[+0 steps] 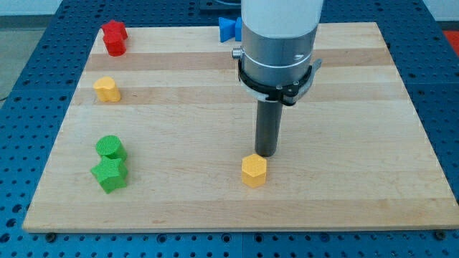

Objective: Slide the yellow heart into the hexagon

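The yellow heart [107, 89] lies on the wooden board [179, 208] at the view's left, below the red block. The yellow hexagon [254, 170] lies near the bottom middle of the board. My tip [266, 154] stands just above and slightly right of the hexagon, touching or almost touching its top edge. The heart is far to the left of my tip.
A red block [114, 37] sits at the top left corner. A blue block [229, 28] sits at the top edge, partly hidden behind the arm. A green cylinder [111, 148] and a green star [110, 175] touch each other at the lower left.
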You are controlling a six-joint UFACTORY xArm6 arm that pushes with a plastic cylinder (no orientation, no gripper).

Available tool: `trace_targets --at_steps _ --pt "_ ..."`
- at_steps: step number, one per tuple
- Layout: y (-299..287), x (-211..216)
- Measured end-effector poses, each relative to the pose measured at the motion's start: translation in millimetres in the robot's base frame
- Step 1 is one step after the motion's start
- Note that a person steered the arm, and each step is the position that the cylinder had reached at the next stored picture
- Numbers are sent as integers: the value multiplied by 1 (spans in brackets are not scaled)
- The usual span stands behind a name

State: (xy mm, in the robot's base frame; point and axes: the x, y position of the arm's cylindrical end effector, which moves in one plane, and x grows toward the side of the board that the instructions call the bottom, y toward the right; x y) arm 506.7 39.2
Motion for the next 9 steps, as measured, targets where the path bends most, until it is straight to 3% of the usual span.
trace_targets --at_steps 2,3,4,6,8,9 --pt "-14 31" --pt "-18 -9" --pt "-60 -79" --pt "-190 -175" --pt "-328 -167" --pt "-342 -149"
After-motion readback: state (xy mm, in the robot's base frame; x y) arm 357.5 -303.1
